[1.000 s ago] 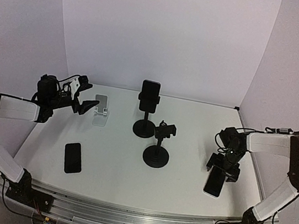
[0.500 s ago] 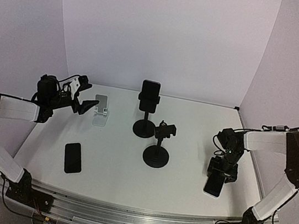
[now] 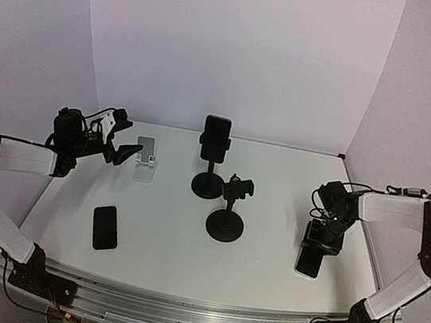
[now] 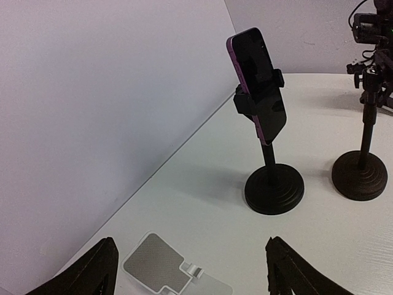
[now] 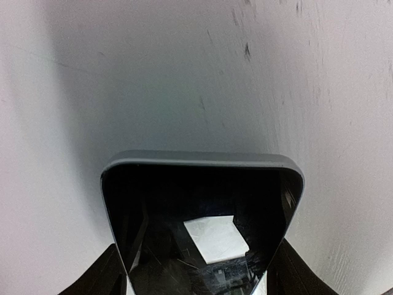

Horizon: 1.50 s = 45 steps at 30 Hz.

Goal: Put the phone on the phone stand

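A dark phone with a grey rim lies flat on the white table at the right. My right gripper reaches down over its far end, one finger against each long edge, shut on the phone. An empty black phone stand with a clamp head rises mid-table, left of that phone. My left gripper hovers open at the back left over a low white phone stand, holding nothing.
A second black stand at the back centre holds a purple-edged phone. Another black phone lies flat at the front left. White walls close in the table's back and sides.
My right gripper's fingers have come together from wide apart onto the phone's edges, and the wrist shifted slightly toward the phone's far end. The left arm has not moved.
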Available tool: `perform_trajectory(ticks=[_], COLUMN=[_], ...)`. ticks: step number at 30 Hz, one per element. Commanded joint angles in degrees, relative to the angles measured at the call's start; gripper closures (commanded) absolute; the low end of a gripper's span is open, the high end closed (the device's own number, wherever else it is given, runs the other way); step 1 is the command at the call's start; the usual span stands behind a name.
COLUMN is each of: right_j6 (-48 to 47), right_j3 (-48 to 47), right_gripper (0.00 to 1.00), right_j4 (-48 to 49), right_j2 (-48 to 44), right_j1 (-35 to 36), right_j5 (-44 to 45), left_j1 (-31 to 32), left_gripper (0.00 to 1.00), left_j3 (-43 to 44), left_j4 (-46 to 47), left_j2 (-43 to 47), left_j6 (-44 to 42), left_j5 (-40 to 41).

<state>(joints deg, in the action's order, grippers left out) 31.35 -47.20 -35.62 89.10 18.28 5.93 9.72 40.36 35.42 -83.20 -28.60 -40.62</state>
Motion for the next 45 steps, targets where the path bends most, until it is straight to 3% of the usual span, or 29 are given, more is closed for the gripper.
perform_trajectory(ticks=[1, 10, 18, 21, 24, 32, 38, 42, 45], right_j6=[-1.00, -1.08, -0.94, -1.57, -5.27, -9.64, -12.53, -12.45, -12.00], right_j3=[0.57, -3.69, -21.17, -28.79, -36.64, -48.05, -56.74, -59.19, -59.55], right_gripper=[0.58, 0.60, 0.65, 0.67, 0.69, 0.71, 0.72, 0.73, 0.73], right_j4=[7.57, 10.71, 14.10, 17.31, 22.82, 41.91, 46.29, 47.14, 47.59], right_j2=[-6.88, -14.68, -17.70, -15.34, -10.99, 3.32, 11.61, 14.28, 15.15], right_j1=[-0.27, -0.27, 1.45, 5.83, 14.53, 29.68, 35.01, 36.20, 36.91], right_j5=[1.63, 5.17, 10.49, 13.94, 21.13, 23.89, 23.18, 20.99, 20.42], left_j1=[0.25, 1.21, 5.69, 7.49, 10.03, 16.68, 20.49, 21.04, 21.14], left_gripper=[0.18, 0.19, 0.19, 0.20, 0.20, 0.20, 0.20, 0.20, 0.25], left_j3=[0.42, 2.73, 11.43, 17.48, 23.06, 33.23, 36.65, 38.00, 38.35], left_j4=[-0.16, -3.37, -11.30, -15.90, -22.06, -30.84, -34.48, -32.20, -30.70], left_j2=[1.46, 1.93, 2.67, 1.63, 0.33, -2.05, -3.04, -4.13, -4.77], left_j6=[0.78, 4.99, 14.14, 16.62, 18.15, 19.15, 17.78, 19.66, 20.09], left_j5=[-1.72, -3.15, -2.81, -2.76, -2.63, -2.80, -1.98, 0.91, 3.24])
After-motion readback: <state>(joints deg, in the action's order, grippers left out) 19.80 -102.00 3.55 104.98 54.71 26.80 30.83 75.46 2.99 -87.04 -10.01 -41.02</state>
